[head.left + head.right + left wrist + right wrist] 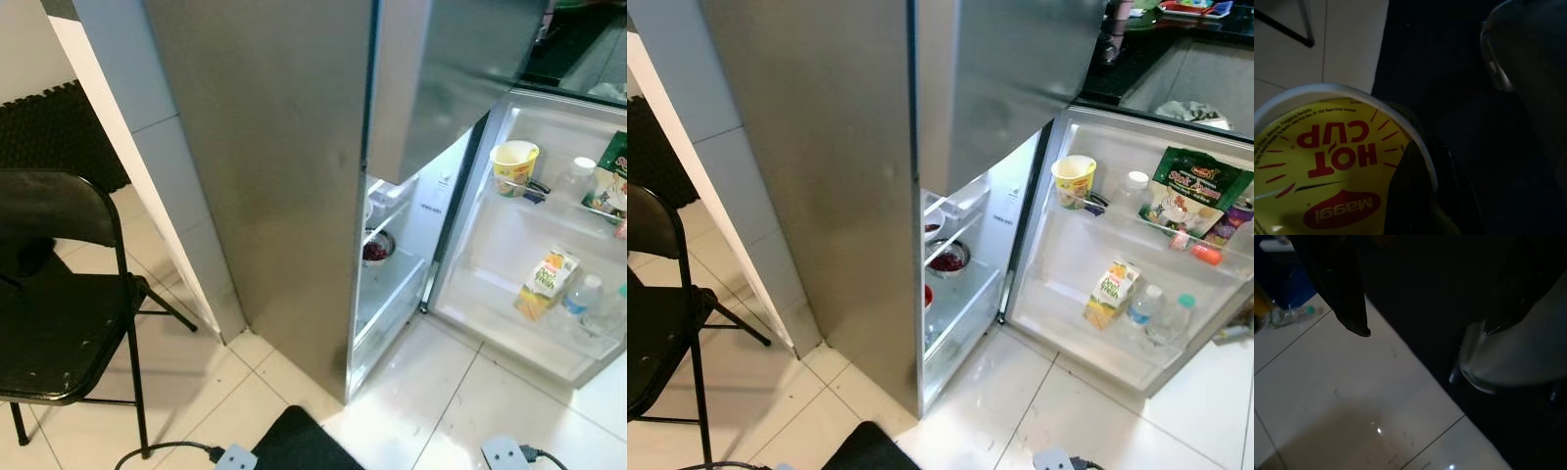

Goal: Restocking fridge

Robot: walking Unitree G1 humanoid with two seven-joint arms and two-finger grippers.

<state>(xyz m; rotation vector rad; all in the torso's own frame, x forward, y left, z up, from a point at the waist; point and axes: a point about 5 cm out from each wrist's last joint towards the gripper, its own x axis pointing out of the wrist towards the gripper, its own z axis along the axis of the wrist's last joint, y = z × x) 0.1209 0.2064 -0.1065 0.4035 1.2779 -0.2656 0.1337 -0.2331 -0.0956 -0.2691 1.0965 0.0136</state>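
Cup [1327, 171] of noodles sits clamped in my left tool [1420, 196], low at my side; the open fridge [294, 196] lies ahead and to its right, with door shelves [1136, 284] already carrying a matching cup [1074, 180]. My right tool [1425, 328] hangs spread and empty over floor tiles. The fridge's interior shelves are mostly hidden behind its wall.

2 noodle cups [1074, 180] [1327, 166], 1 juice carton [1109, 293], 3 bottles [1141, 305] [1174, 318] [1129, 195].
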